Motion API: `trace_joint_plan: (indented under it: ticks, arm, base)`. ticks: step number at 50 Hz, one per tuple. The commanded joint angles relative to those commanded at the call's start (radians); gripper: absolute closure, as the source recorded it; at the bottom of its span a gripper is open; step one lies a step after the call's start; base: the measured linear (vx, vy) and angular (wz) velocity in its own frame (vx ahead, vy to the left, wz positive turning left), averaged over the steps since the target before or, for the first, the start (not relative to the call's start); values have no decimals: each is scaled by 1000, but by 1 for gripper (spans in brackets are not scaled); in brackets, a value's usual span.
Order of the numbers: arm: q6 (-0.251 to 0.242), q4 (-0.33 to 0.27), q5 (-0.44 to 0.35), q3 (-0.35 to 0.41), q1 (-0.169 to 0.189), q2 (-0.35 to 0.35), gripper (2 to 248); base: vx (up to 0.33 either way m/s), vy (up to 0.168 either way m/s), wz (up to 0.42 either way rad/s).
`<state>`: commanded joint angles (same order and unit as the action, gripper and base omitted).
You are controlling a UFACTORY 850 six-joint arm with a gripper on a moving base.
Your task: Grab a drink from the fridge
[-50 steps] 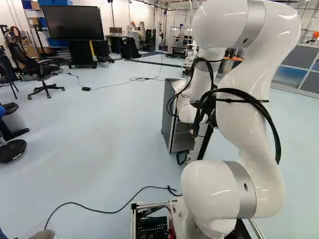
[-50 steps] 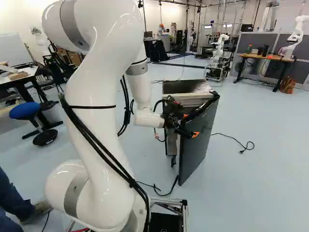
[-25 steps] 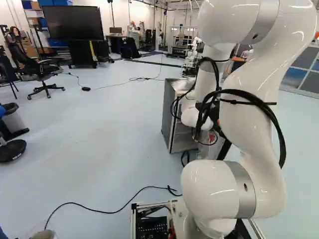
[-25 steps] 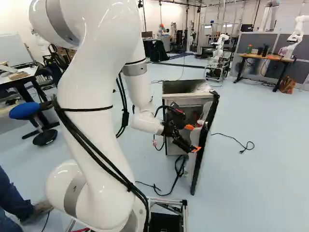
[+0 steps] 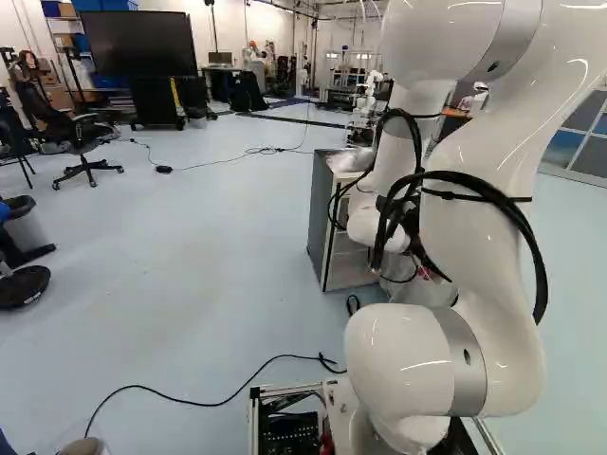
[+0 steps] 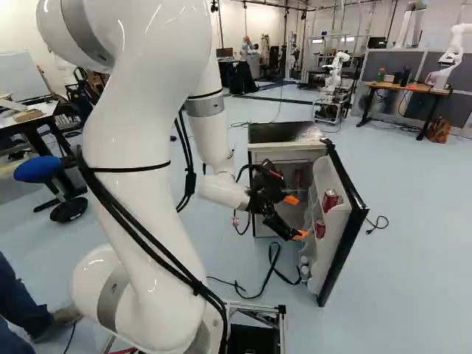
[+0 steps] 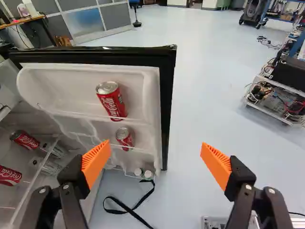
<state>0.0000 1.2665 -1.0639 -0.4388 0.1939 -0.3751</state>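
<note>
orange pads (image 7: 95,164) line the two fingers of the black gripper (image 6: 296,217), borne by the white arm (image 6: 151,147) before the open small fridge (image 6: 287,153). as seen along the wrist, the fingers of the black gripper (image 7: 156,155) stand wide apart. the drinks are in the fridge and its door (image 7: 167,95). one red soda can (image 7: 112,101) is in the upper door shelf (image 7: 52,83); a second red can (image 7: 125,138) is in the shelf below, ahead of one finger. whether that finger touches the shelf cannot be told. two more red cans, one (image 7: 25,140) farther from the gripper and one (image 7: 9,175) nearer, lie on their sides within the cabinet. white-capped bottles (image 7: 148,174) occupy the lowest door shelf, and a black strap (image 7: 138,220) lies on the floor near the door.
</note>
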Motion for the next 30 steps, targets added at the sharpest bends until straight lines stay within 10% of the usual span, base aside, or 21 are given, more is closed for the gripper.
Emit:
trace_joint_plan:
  ticks: [30]
  arm:
    - [0, 0, -68, -105, 55, -65, 3]
  base:
    - [0, 0, 0]
